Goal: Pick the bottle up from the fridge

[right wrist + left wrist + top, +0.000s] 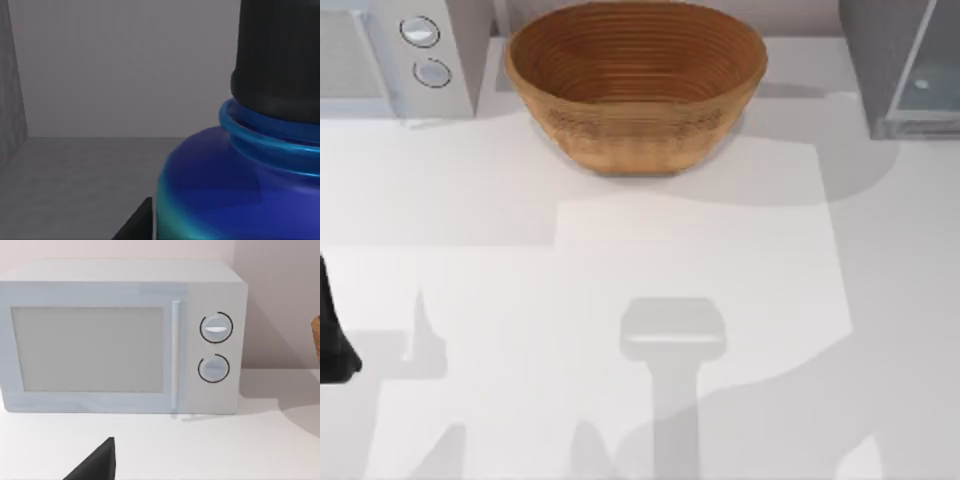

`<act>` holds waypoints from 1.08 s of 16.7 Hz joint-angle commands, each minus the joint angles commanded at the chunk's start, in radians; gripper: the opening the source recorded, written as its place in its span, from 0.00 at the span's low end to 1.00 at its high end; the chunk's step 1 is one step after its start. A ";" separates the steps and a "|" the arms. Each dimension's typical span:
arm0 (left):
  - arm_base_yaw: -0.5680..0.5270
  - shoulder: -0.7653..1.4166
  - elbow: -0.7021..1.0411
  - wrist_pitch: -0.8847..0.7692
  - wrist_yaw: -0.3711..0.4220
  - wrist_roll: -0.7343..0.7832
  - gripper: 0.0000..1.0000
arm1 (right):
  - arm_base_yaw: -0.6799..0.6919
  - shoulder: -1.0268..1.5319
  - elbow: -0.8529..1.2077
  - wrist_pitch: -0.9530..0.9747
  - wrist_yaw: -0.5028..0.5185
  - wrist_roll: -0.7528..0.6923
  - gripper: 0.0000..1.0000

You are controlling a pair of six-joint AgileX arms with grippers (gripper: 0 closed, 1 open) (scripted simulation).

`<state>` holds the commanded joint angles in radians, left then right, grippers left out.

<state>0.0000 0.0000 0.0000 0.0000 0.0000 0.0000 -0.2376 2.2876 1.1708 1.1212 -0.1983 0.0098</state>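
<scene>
At the table's far right corner, the fridge [905, 70] is seen from above, grey, with its pale glass panel. Inside its grey walls, in the right wrist view, the bottle [240, 195] is met at very close range, blue body and black cap upright on the fridge floor. A dark fingertip [137, 222] of the right gripper is seen just beside the bottle's shoulder; whether the fingers are spread or closed on it cannot be told. The left arm [332, 340] is parked at the table's left edge, facing the microwave [120, 340], its fingers likewise not to be judged. The basket [635, 85] stands between the two appliances. A grip on the rounded body could slip, and the bottle could be tipped or struck against the fridge frame if withdrawn crookedly.
</scene>
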 joint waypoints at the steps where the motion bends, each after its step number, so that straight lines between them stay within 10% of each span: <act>1: 0.000 0.000 0.000 0.000 0.000 0.000 1.00 | 0.000 -0.003 0.001 -0.003 0.000 0.000 0.00; 18: 0.000 0.000 0.000 0.000 0.000 0.000 1.00 | -0.021 -0.222 -0.123 -0.098 -0.022 0.004 0.00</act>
<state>0.0000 0.0000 0.0000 0.0000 0.0000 0.0000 -0.2588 2.0654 1.0480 1.0235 -0.2199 0.0137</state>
